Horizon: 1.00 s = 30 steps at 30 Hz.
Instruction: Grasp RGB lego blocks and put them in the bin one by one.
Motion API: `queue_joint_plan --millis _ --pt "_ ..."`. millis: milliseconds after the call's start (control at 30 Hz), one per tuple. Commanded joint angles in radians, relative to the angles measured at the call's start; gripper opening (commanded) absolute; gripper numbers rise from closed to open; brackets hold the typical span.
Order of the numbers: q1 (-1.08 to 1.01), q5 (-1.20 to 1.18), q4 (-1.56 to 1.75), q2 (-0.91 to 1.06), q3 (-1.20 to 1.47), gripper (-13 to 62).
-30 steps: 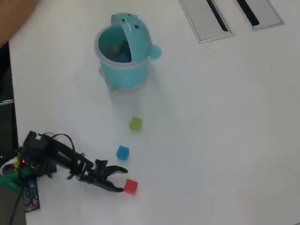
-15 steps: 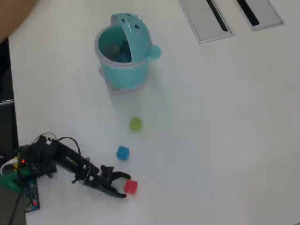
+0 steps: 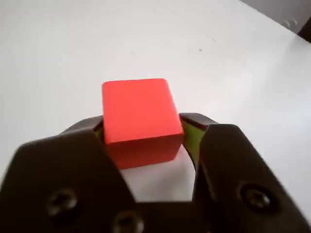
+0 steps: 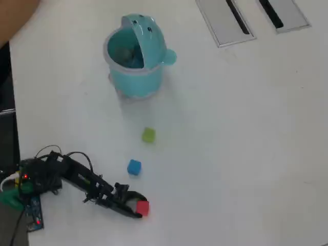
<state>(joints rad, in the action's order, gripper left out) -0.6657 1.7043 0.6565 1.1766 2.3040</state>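
Red block (image 3: 140, 119) is seen between the two black fingers (image 3: 65, 170) in the wrist view, sitting on the white table (image 3: 58, 43). The jaws are spread around it: the left finger lies against or very near its left face, while a sliver of gap appears to remain on the right side, so a firm pinch cannot be confirmed. The block does not look lifted; its base appears to rest on the table.

In the overhead view the gripper (image 4: 137, 206) is laid low and reaches toward the red block (image 4: 143, 207), which is at the fingertips. Just beyond the fingers, toward the bin, the blue block (image 4: 134, 167) is found; further out along the same line lies the yellow-green block (image 4: 148, 135). Both are apart from the gripper and from each other. Well beyond them stands the teal bin (image 4: 134, 72), its domed lid tipped back and its mouth exposed.

Progress, as judged: the first grasp is being set up and no block has yet been carried. Something dark is visible inside the bin, but what it is cannot be told. Closing, lifting, carrying and dropping remain for the red block, then the whole cycle for the other two.

Count: three blocks (one red, one blue, one yellow-green), one bin, one gripper.
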Motion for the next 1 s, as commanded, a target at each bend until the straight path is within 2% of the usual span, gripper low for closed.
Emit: queue_joint_plan --millis 0,67,167,467,700,967 --pt "0.002 -0.032 0.017 -0.005 -0.069 19.6" --pt "0.005 -0.043 0.035 -0.025 -0.067 19.4" --pt "0.015 -0.058 0.083 -0.032 -0.054 12.0" --pt "0.025 -0.086 0.123 0.032 -0.031 11.6" --pt "0.063 -0.132 0.091 0.233 0.051 11.7" --pt "0.156 -0.198 -0.183 0.586 0.175 11.8"
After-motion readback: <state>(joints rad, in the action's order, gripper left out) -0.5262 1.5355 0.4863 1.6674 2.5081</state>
